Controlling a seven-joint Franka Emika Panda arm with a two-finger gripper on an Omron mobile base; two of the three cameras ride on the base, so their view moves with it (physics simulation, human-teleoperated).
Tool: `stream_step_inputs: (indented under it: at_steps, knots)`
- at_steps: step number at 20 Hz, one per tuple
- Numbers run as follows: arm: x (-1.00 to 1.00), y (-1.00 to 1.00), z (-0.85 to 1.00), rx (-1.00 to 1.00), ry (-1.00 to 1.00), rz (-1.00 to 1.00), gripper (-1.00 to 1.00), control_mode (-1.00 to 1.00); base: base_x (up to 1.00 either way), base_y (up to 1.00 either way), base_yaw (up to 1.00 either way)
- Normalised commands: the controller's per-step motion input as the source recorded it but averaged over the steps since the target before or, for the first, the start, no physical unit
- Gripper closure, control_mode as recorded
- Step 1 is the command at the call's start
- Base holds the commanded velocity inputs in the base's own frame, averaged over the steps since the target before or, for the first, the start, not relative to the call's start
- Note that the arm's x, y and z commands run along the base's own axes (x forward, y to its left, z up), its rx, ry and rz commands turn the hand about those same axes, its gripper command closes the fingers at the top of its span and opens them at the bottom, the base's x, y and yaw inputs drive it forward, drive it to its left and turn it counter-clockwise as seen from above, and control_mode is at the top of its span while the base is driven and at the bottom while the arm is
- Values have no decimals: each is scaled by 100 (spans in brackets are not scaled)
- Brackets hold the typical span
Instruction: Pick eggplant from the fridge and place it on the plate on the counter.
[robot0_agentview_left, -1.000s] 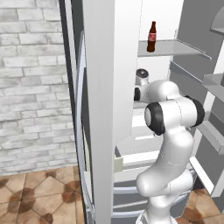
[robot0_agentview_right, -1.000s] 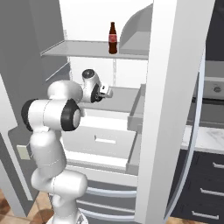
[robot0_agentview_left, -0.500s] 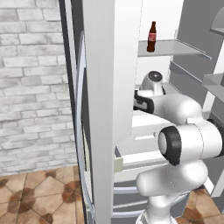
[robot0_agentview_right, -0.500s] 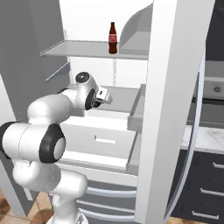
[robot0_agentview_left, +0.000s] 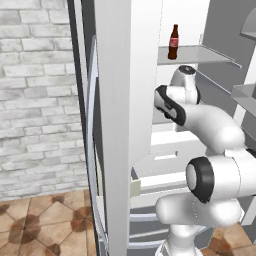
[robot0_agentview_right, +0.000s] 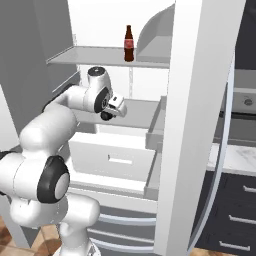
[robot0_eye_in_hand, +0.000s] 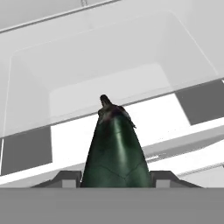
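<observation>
In the hand view a dark green eggplant (robot0_eye_in_hand: 113, 148) with a brownish stem end stands up between my two fingertips (robot0_eye_in_hand: 66, 178). My gripper (robot0_eye_in_hand: 114, 179) is shut on it. Behind the eggplant lies the pale open drawer (robot0_eye_in_hand: 144, 52) of the fridge (robot0_agentview_right: 195, 100). From the right base view my gripper (robot0_agentview_right: 110, 113) hangs inside the fridge, above the pulled-out white drawer (robot0_agentview_right: 112, 160) and well below the upper shelf. A strip of the white marble counter (robot0_agentview_right: 241, 158) shows at the right. The plate is out of view.
A brown bottle (robot0_agentview_right: 129, 44) stands on the upper fridge shelf, also seen as bottle (robot0_agentview_left: 173, 42). The open fridge door with its curved silver handle (robot0_agentview_right: 226, 150) stands to the right. The other door (robot0_agentview_left: 125, 100) and a brick wall (robot0_agentview_left: 35, 100) are on the left.
My elbow has swung down and toward the cameras, now large in both base views. The hand has stayed near the same spot above the drawer, still shut on the eggplant.
</observation>
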Motion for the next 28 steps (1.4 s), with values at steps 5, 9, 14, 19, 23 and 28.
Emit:
stream_step_inputs:
  at_steps: [5, 9, 14, 19, 23, 28]
  knots:
    - [-70, 0, 9, -2, 7, -1, 100, -100, 0, 0, 0]
    - [-100, 0, 1, -5, 1, -2, 100, -100, 0, 0, 0]
    - [-100, 0, 19, 0, 1, 0, 100, -100, 0, 0, 0]
    - [-100, 10, 25, 0, 1, 0, 100, -100, 0, 0, 0]
    - [-100, 26, 10, 0, 0, 0, 100, -100, 0, 0, 0]
    - [-100, 12, 0, 0, -2, 0, 100, -100, 0, 0, 0]
